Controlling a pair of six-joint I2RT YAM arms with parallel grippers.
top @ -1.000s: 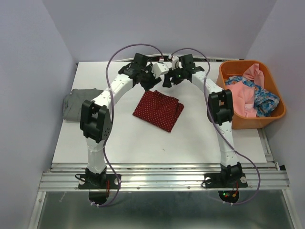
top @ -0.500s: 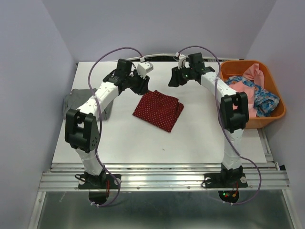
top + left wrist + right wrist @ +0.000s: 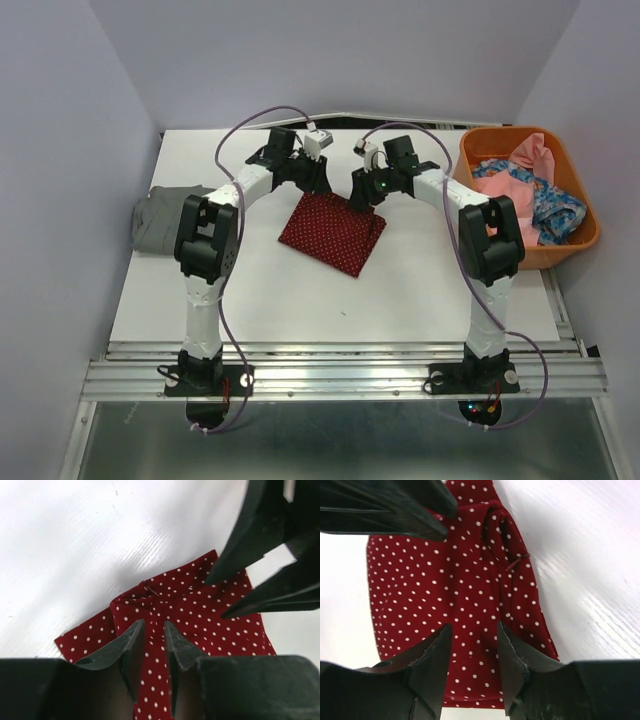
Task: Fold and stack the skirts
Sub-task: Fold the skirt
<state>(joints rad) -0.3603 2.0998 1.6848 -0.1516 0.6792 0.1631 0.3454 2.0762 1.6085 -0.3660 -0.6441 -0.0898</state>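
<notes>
The dark red dotted skirt (image 3: 335, 232) lies folded in the middle of the white table (image 3: 300, 300). Both grippers hover over its far edge, close together. My left gripper (image 3: 320, 187) has its jaws a narrow gap apart above the cloth (image 3: 200, 615), with nothing pinched. My right gripper (image 3: 357, 197) is open wider above the same cloth (image 3: 420, 580). The grey skirt (image 3: 162, 215) lies folded at the table's left edge. The blue flower-print skirt (image 3: 556, 208) lies in the orange basket (image 3: 520, 258) at the right.
Pink cloth (image 3: 510, 200) also fills the basket. Purple cables loop over both arms. The right gripper's fingers (image 3: 260, 545) show in the left wrist view, and the left gripper's fingers (image 3: 395, 510) show in the right wrist view. Walls close in the table on three sides.
Half a second ago both grippers were raised and spread apart beyond the skirt's far edge. Now they have come back together and down over that edge. The skirt has not moved.
</notes>
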